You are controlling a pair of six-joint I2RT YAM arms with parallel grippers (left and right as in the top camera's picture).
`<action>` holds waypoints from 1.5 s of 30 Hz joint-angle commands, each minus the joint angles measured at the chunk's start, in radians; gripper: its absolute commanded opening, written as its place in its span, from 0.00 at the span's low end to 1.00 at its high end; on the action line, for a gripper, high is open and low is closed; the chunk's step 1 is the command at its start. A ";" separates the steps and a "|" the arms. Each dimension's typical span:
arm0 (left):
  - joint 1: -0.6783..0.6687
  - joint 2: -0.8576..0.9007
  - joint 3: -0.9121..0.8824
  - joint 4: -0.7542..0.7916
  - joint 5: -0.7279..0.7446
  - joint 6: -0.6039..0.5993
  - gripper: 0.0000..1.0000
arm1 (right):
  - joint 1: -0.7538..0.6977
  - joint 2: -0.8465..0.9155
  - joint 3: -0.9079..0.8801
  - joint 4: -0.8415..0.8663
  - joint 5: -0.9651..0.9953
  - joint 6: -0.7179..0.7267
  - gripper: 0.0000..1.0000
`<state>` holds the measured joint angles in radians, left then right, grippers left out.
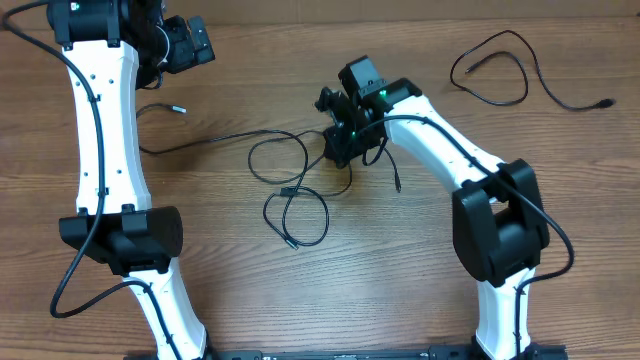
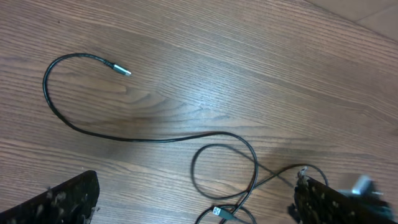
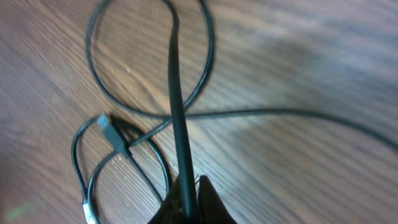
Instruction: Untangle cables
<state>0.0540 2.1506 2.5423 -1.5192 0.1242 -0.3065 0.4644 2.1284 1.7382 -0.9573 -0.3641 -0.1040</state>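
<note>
Thin black cables lie tangled in loops (image 1: 290, 190) at the table's middle. One cord runs left from them to a silver plug tip (image 1: 178, 108), which also shows in the left wrist view (image 2: 124, 71). My right gripper (image 1: 345, 140) is shut on a cable (image 3: 177, 93) of the tangle and holds that strand up off the wood; its fingers (image 3: 189, 196) pinch the cord. Two loops and a plug (image 3: 106, 127) lie below it. My left gripper (image 1: 188, 45) is open and empty, held above the table at the far left; its fingers (image 2: 199, 211) are wide apart.
A separate black cable (image 1: 505, 70) lies in a loose loop at the far right of the table, its end (image 1: 605, 103) pointing right. The arms' thicker black cables hang beside the white links (image 1: 100, 120).
</note>
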 commanded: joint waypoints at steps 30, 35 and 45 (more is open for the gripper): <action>-0.019 -0.031 0.018 -0.048 0.007 0.114 1.00 | -0.230 -0.648 0.691 -0.044 0.730 -0.064 0.04; -0.035 -0.031 0.018 -0.045 0.008 0.127 1.00 | -0.419 -0.639 0.691 0.143 0.723 -0.081 0.04; -0.080 -0.031 0.018 0.013 0.007 0.127 1.00 | -0.922 -0.490 0.691 0.447 0.400 -0.204 0.04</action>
<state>-0.0074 2.1506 2.5423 -1.5269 0.1242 -0.2016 -0.3599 1.5784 2.4191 -0.5682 0.1852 -0.2512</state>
